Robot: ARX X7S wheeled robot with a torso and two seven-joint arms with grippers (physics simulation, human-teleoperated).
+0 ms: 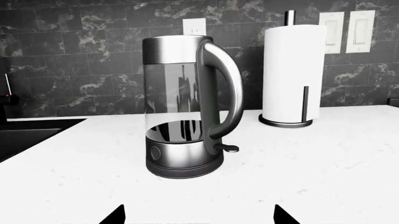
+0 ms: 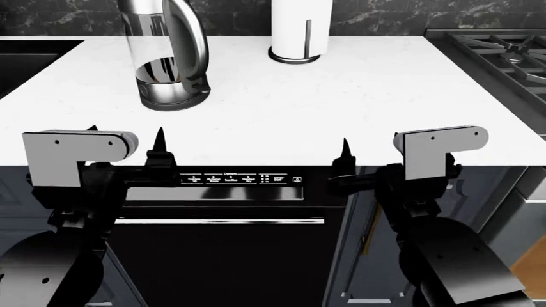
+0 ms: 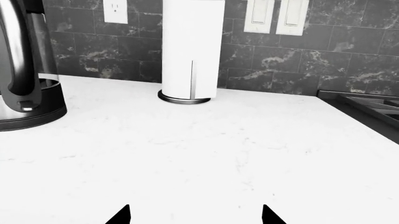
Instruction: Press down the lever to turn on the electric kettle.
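The electric kettle has a clear glass body, steel base and lid, and a large loop handle. It stands upright on the white counter, at the back left in the head view. The lever is a small dark tab sticking out at the foot of the handle; it also shows in the right wrist view. My left gripper is open and empty, at the counter's front edge, well short of the kettle. My right gripper is open and empty, at the front edge, to the right of the kettle.
A white paper-towel roll stands on its holder by the back wall, right of the kettle. A dark sink lies at the far left and a stove grate at the right. A small round button sits on the kettle's base.
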